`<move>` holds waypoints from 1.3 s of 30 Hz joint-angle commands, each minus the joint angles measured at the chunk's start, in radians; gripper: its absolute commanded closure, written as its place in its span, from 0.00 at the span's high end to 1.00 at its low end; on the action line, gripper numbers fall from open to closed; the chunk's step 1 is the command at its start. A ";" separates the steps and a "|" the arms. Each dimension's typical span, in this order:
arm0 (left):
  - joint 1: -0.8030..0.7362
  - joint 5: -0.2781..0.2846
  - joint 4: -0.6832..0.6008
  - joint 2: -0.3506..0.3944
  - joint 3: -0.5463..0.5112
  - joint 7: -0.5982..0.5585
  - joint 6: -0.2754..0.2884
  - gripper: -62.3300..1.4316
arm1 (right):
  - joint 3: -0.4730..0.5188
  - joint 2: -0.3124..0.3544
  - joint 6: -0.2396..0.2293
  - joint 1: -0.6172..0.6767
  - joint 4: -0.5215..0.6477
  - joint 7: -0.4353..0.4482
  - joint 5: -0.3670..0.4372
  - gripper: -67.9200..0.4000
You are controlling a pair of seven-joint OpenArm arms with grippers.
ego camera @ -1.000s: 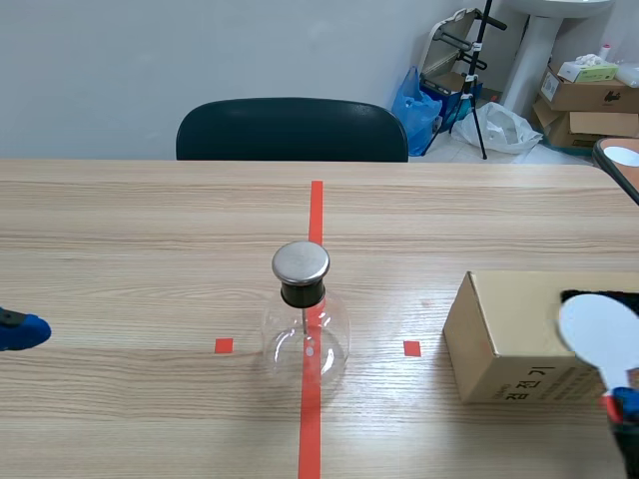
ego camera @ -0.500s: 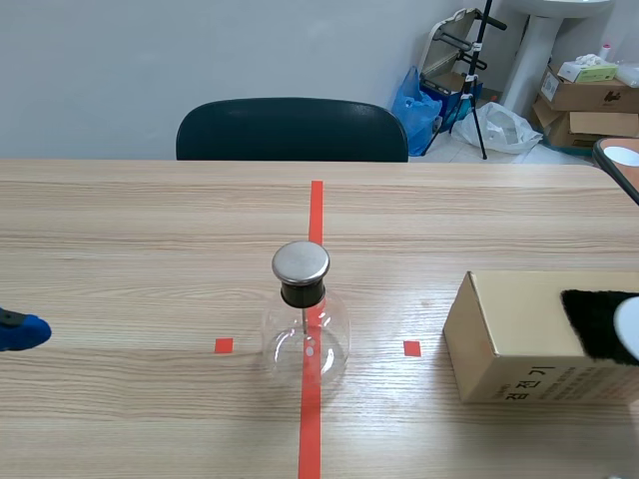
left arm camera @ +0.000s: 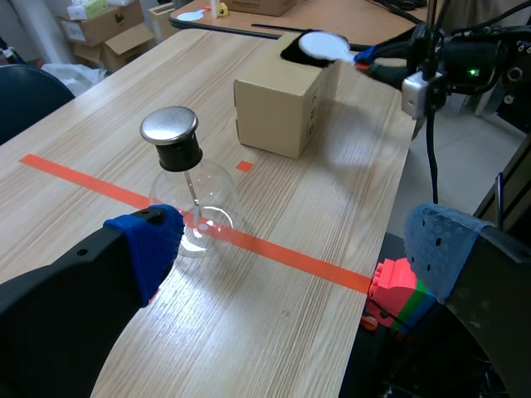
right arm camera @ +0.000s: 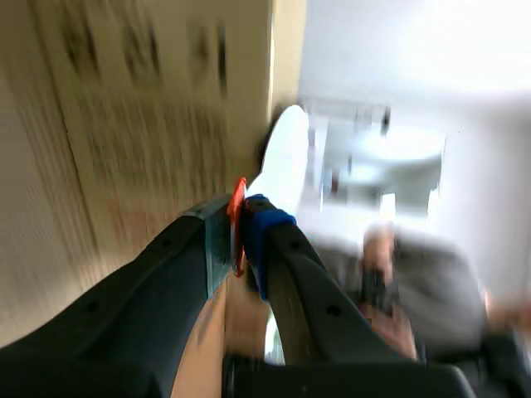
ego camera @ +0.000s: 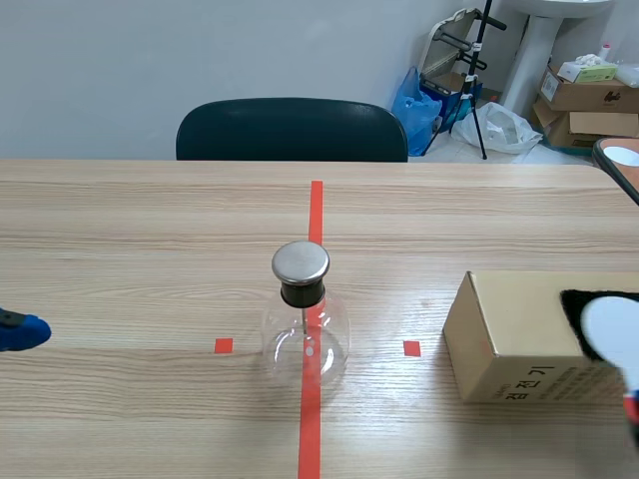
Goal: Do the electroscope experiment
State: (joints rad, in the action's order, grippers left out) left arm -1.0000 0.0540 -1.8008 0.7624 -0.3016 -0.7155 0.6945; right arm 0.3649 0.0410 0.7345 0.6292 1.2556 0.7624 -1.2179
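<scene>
My left gripper [left arm camera: 294, 249] hangs spread wide over the near edge of the surface [left arm camera: 274, 332]. Its blue pads [left arm camera: 153, 240] are well apart, with nothing between them. Ahead of it, a little toward its left finger, the electroscope [left arm camera: 187, 186] stands upright. It is a round clear glass flask with a black neck, a flat metal cap and a thin rod running down inside. It sits on the red tape line [left arm camera: 282, 255] that crosses ahead of this gripper. Farther ahead, past the flask and apart from it, lies the cardboard box [left arm camera: 278, 112], with a black patch [ego camera: 574, 314] on its top. My right gripper [right arm camera: 241, 236] is on the side of the box away from the flask. Its fingers are closed narrow on the thin red handle [right arm camera: 238, 224] of a white disc [right arm camera: 282, 166]. The disc sticks out ahead of the fingertips, over the black patch; I cannot tell whether the two touch. The box's printed side is just beside this gripper's left finger.
</scene>
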 commanded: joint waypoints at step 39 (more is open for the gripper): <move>0.001 0.014 -0.005 -0.002 -0.004 -0.021 0.002 0.91 | 0.013 -0.002 0.048 0.005 0.000 -0.033 -0.008 0.02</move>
State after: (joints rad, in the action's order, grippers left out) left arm -1.0000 0.0540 -1.8008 0.7624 -0.3016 -0.7151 0.6945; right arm 0.3870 0.0357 0.7345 0.6403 1.2549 0.6991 -1.2228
